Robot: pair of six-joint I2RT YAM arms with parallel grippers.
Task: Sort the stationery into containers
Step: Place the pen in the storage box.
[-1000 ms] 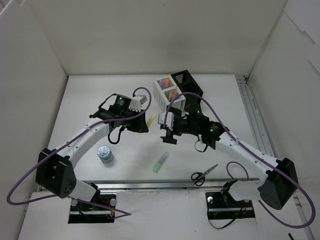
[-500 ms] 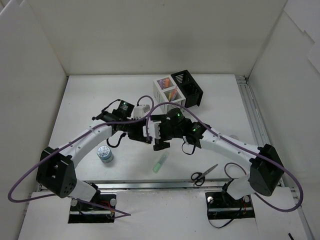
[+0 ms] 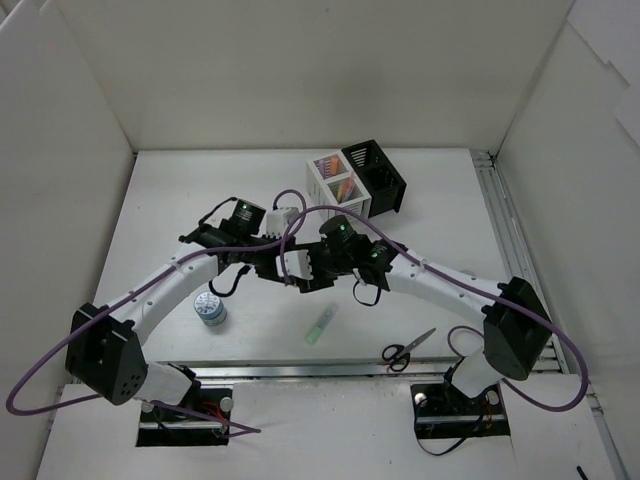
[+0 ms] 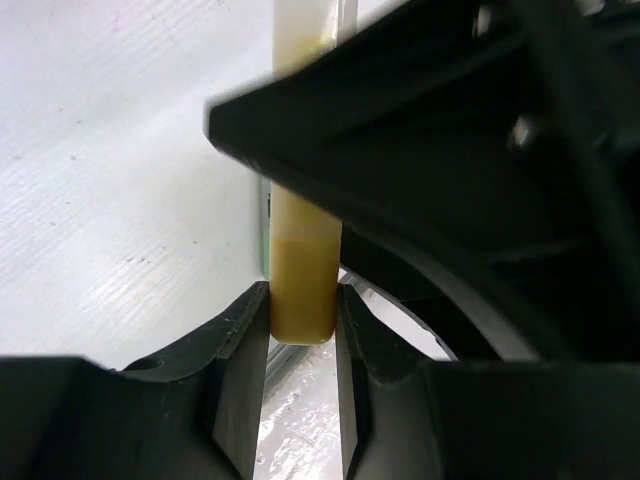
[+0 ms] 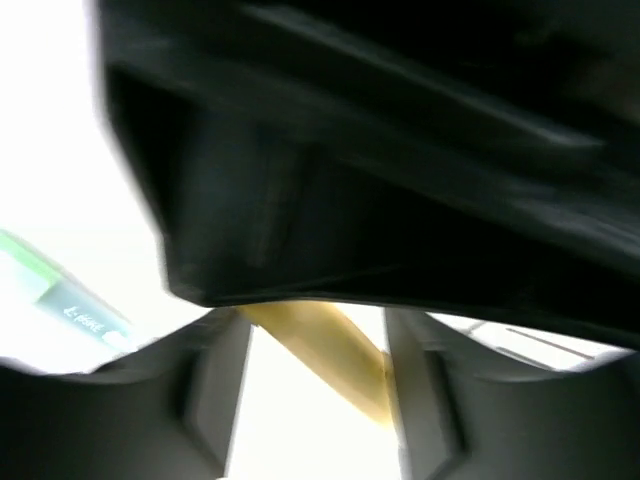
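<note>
Both arms met mid-worktop (image 3: 170,200), just in front of the holders. The left hand (image 4: 302,315) was clamped on the butt end of the yellow marker (image 4: 305,262), 1 finger on each side and no gap. The right hand (image 5: 315,400) sat around the same marker with its jaws wider than the barrel. We judged it open and not gripping, though the right wrist view was badly blurred. It read to us as a handover. We expected the marker to be light and rigid, with a smooth plastic barrel that can pivot or slip in a 2-point pinch. So we'd take it mid-barrel, square across the axis, and let the left hand let go only once the right had closed. The white holder (image 3: 312,172) already showed coloured markers in both compartments, and the black holder (image 3: 390,195) was joined to its right side. The compartments were narrow with slatted walls, so we judged the marker needs to drop in near vertical and clear of the rim. The green marker (image 3: 321,326) lay flat nearer the bases, the scissors (image 3: 409,349) to its right close to the near edge, and the dotted jar (image 3: 209,309) stood on the left. All 3 were well apart from the hands. Open room was mainly left and right of the holders. The arms and cables crowded the centre.
</note>
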